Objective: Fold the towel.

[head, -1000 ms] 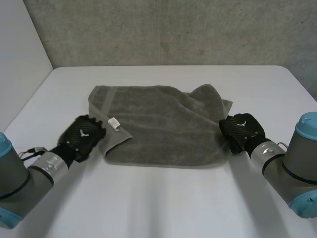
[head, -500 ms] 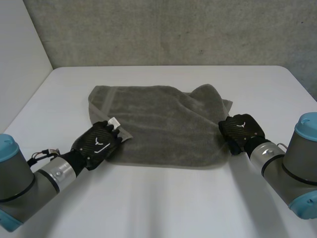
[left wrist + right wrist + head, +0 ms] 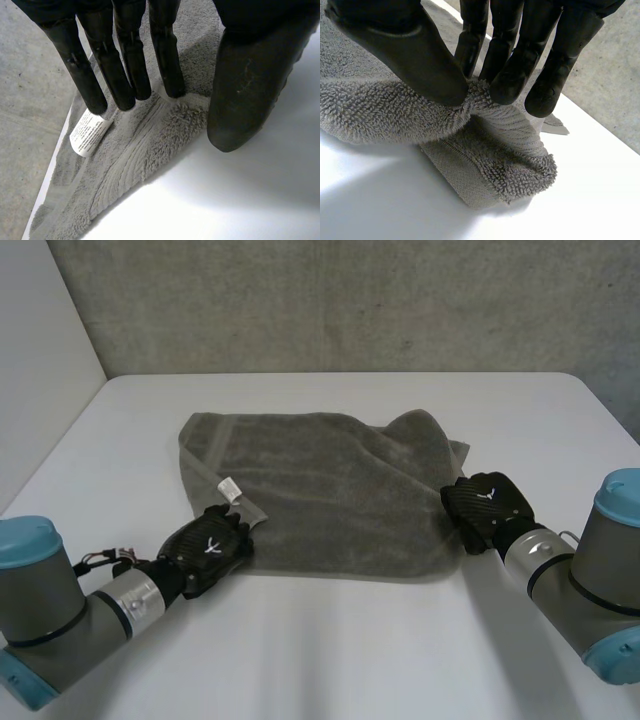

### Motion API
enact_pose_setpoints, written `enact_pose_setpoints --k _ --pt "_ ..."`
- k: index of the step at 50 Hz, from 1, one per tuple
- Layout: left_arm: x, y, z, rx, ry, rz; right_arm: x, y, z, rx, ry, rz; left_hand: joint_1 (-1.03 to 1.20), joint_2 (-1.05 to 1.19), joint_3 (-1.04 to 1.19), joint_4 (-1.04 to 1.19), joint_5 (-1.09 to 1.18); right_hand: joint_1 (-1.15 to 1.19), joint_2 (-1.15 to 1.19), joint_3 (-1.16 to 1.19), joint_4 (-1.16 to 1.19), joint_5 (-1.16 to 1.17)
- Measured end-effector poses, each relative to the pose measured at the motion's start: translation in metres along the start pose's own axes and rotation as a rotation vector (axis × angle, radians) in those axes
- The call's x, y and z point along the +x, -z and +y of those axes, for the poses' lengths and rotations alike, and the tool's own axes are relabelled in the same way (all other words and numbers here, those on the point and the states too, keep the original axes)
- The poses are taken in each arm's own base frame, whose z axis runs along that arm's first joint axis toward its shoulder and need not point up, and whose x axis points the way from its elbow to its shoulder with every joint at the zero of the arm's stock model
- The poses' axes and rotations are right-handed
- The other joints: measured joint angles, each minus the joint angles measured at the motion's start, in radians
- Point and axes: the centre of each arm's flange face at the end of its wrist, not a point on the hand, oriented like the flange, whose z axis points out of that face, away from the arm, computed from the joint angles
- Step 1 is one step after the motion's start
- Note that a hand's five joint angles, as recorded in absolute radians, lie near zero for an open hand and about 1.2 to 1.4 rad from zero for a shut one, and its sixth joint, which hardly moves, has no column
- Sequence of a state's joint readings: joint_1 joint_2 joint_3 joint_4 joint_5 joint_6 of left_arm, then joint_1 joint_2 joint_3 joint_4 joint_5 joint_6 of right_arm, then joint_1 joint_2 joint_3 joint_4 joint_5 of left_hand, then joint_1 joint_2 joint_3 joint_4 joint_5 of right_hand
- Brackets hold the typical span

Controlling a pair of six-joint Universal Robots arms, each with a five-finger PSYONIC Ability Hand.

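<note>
A grey towel (image 3: 320,490) lies spread on the white table (image 3: 330,650), its right end rumpled. A white label (image 3: 229,488) sits by its near left corner. My left hand (image 3: 210,548) is on that corner. In the left wrist view its straight fingers (image 3: 125,65) rest on the towel (image 3: 135,150) beside the label (image 3: 89,132), and its thumb (image 3: 250,85) stands on the table just off the edge, apart from them. My right hand (image 3: 487,505) is at the near right corner. There its thumb (image 3: 405,45) and fingers pinch a raised fold of towel (image 3: 380,110).
A grey wall runs behind the table's far edge. A pale wall stands at the left. Bare tabletop surrounds the towel, widest in front between my arms.
My left hand has slid right and back onto the towel's near left corner, its fingers drawing in a little. The right hand has kept its grip and place.
</note>
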State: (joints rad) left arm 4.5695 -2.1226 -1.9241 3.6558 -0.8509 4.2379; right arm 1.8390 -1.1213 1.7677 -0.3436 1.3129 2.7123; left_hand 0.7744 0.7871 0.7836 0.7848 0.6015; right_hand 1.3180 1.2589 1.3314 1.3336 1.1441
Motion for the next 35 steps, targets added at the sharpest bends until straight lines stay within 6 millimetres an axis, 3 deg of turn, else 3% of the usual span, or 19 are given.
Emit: enact_pose_setpoints --k 13,20,29,35 --pt "-0.004 -0.004 -0.001 0.012 0.001 -0.011 -0.001 0.001 0.001 -0.005 0.000 -0.003 0.353 0.371 0.368 0.378 0.373 0.000 0.000 0.000 0.000 0.000" --pt "-0.006 -0.004 -0.002 0.016 0.001 -0.016 -0.002 0.001 0.002 -0.009 -0.001 -0.006 0.467 0.519 0.521 0.548 0.452 0.000 0.000 0.000 0.000 0.000" --pt "-0.009 -0.005 -0.004 0.020 0.014 -0.024 -0.002 0.001 0.002 -0.009 -0.001 -0.005 0.473 0.535 0.538 0.569 0.454 0.000 0.000 0.000 0.000 0.000" --pt "-0.021 -0.003 -0.006 0.007 0.050 -0.071 0.002 0.001 -0.003 0.001 -0.003 0.006 0.473 0.536 0.538 0.569 0.455 0.000 0.000 0.000 0.000 0.000"
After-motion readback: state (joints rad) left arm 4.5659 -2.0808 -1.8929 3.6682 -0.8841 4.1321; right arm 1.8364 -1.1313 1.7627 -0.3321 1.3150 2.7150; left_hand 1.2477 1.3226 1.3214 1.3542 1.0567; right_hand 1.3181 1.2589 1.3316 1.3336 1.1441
